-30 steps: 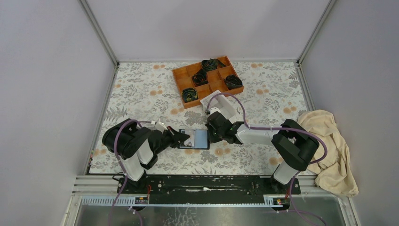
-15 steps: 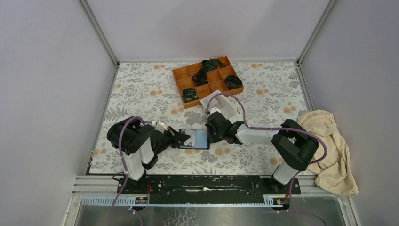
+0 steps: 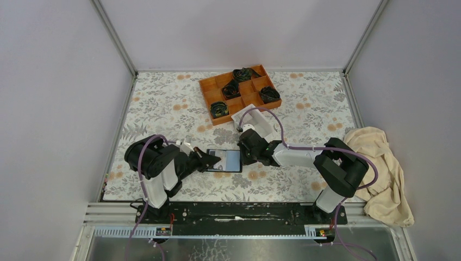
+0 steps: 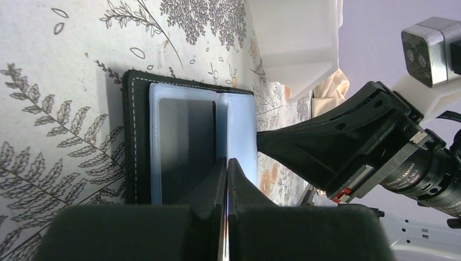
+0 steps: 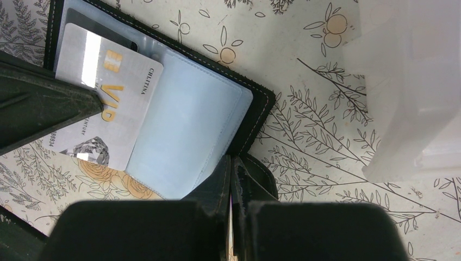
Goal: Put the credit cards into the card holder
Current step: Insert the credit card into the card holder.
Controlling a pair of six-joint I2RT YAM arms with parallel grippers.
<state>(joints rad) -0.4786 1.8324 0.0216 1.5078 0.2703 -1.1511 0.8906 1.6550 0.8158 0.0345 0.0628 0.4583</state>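
The black card holder (image 3: 232,161) lies open on the floral table, its bluish-grey pockets up; it also shows in the left wrist view (image 4: 185,130) and the right wrist view (image 5: 190,125). My left gripper (image 3: 213,161) (image 4: 226,161) is shut on a silver credit card (image 5: 117,92) marked VIP, held flat over the holder's left half. I cannot tell whether its edge is inside a pocket. My right gripper (image 3: 243,156) (image 5: 231,161) is shut on the holder's black clasp flap at its right edge. A darker grey card shows behind the VIP card.
A white open-top box (image 3: 255,122) (image 5: 413,81) stands just behind the right gripper. An orange compartment tray (image 3: 239,92) with dark bundles sits at the back. A beige cloth (image 3: 380,163) lies at the right edge.
My left arm's elbow has shifted slightly to the right, toward the holder, still gripping the card. The right arm and the holder have not moved.
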